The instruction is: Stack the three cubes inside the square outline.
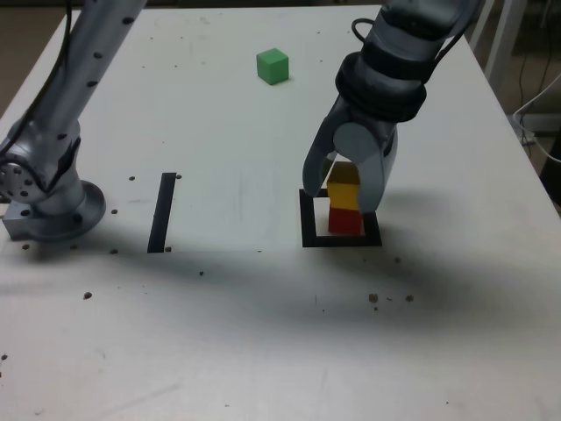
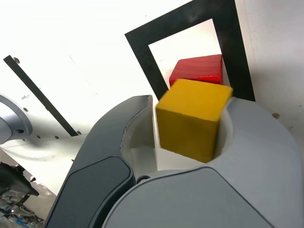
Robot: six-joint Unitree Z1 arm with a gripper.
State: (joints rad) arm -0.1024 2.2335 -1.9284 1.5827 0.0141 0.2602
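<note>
Cubes are counted as three: one green cube [image 1: 273, 67] is seen towards the far edge of the tabletop [image 1: 219, 333]; one red cube [image 1: 344, 223] is framed by one black square outline [image 1: 308, 224], nearer the exterior view's right edge; one yellow cube [image 1: 344, 195] is seen above it, between the parted fingers of the open end effector [image 1: 341, 197], a gap being left at one side

It looks like a lab or robotics workspace: a segmented grey robot arm [image 1: 53, 167] stands over a white, speckled tabletop [image 1: 219, 333] marked with a thick black square outline [image 1: 308, 230] and a straight black strip [image 1: 162, 213], while pale metal framing [image 1: 507, 44] and loose thin cables [image 1: 524, 114] show beyond the edge at the exterior view's right
</note>
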